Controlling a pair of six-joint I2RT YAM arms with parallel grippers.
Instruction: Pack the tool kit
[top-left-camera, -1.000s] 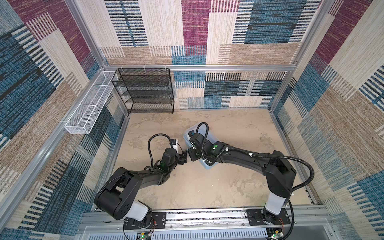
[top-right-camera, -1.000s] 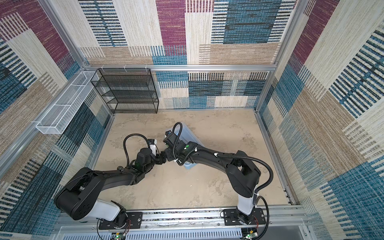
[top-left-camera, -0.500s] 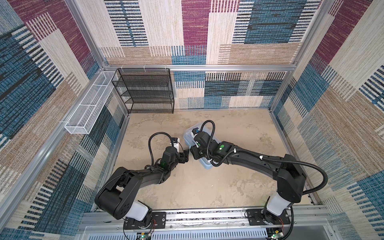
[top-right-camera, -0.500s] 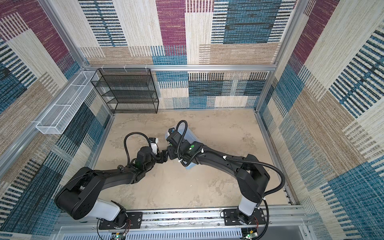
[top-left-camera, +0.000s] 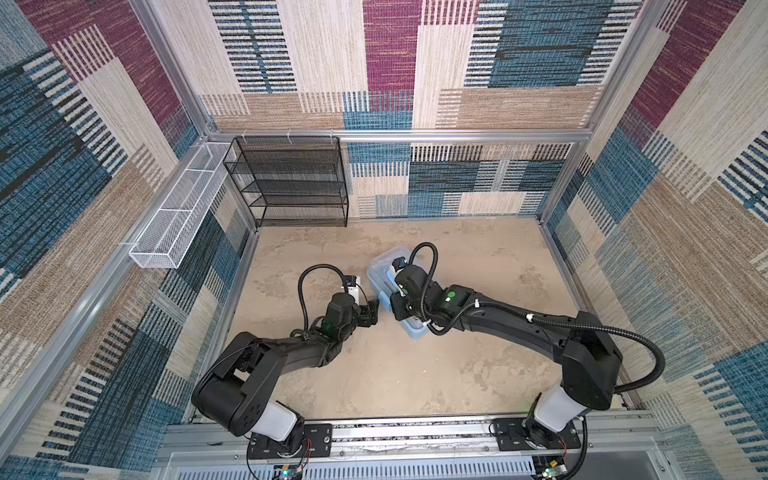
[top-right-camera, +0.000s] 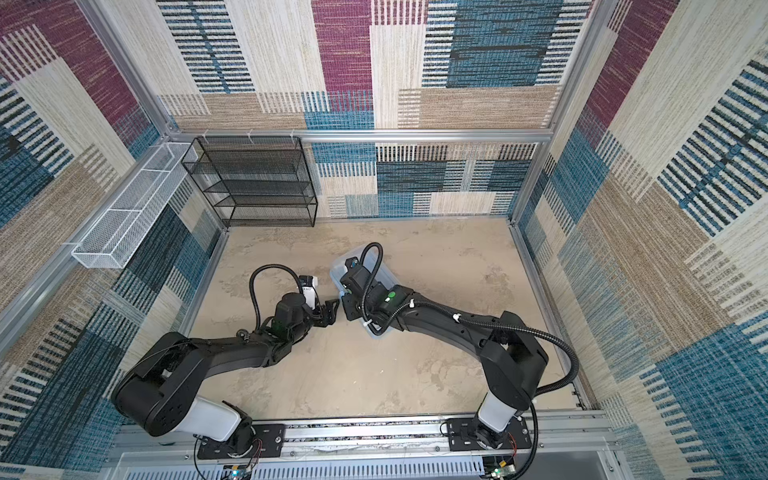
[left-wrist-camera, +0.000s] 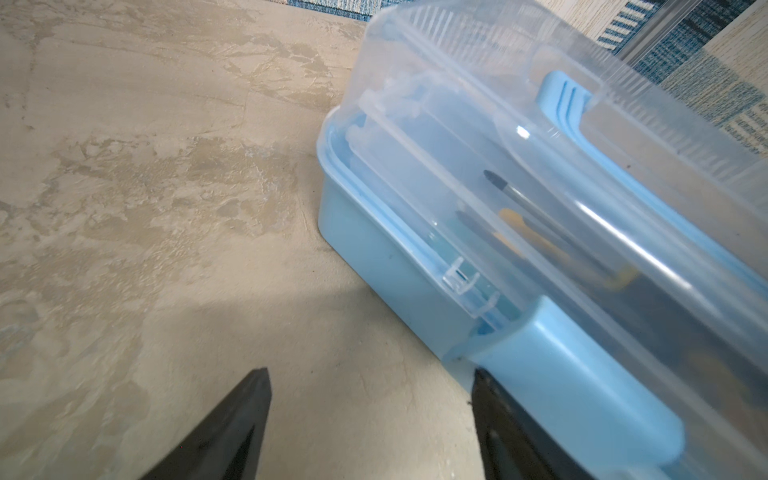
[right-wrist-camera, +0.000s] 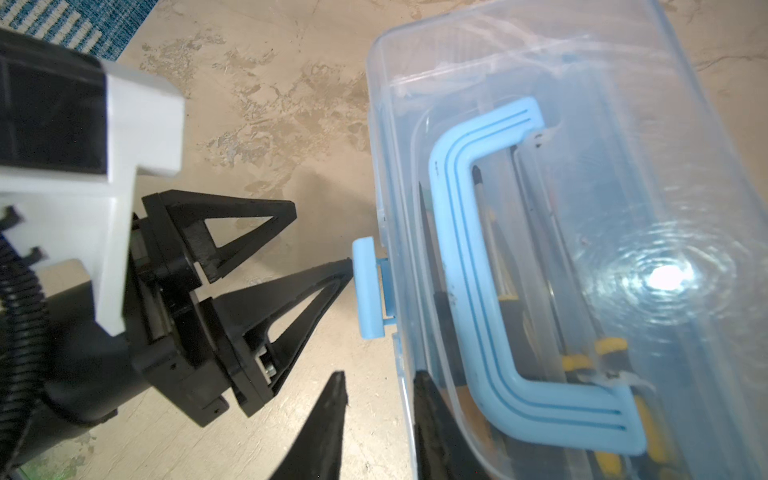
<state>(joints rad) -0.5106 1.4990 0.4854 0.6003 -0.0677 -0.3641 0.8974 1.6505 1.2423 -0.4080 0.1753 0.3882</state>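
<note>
The tool kit (top-left-camera: 384, 266) (top-right-camera: 345, 266) is a light blue box with its clear lid down, in mid-floor under my right wrist. Through the lid I see its blue handle (right-wrist-camera: 461, 270) and yellow-and-black tools (right-wrist-camera: 606, 347); a screwdriver (left-wrist-camera: 511, 189) shows too. My left gripper (left-wrist-camera: 370, 374) (top-left-camera: 374, 311) (top-right-camera: 332, 309) is open beside the box, one fingertip touching the blue latch (right-wrist-camera: 368, 286) (left-wrist-camera: 582, 395), which sticks out from the box's side. My right gripper (right-wrist-camera: 379, 374) has its jaws a narrow way apart, one finger over the lid's rim, the other outside the box.
A black mesh shelf rack (top-left-camera: 291, 183) stands against the back wall at the left. A white wire basket (top-left-camera: 174, 220) hangs on the left wall. Patterned walls close in the back and both sides, and a metal rail (top-left-camera: 395, 432) runs along the front.
My right arm's elbow has swung out to the right and towards the front while its wrist stayed over the box. The left arm has not moved.
</note>
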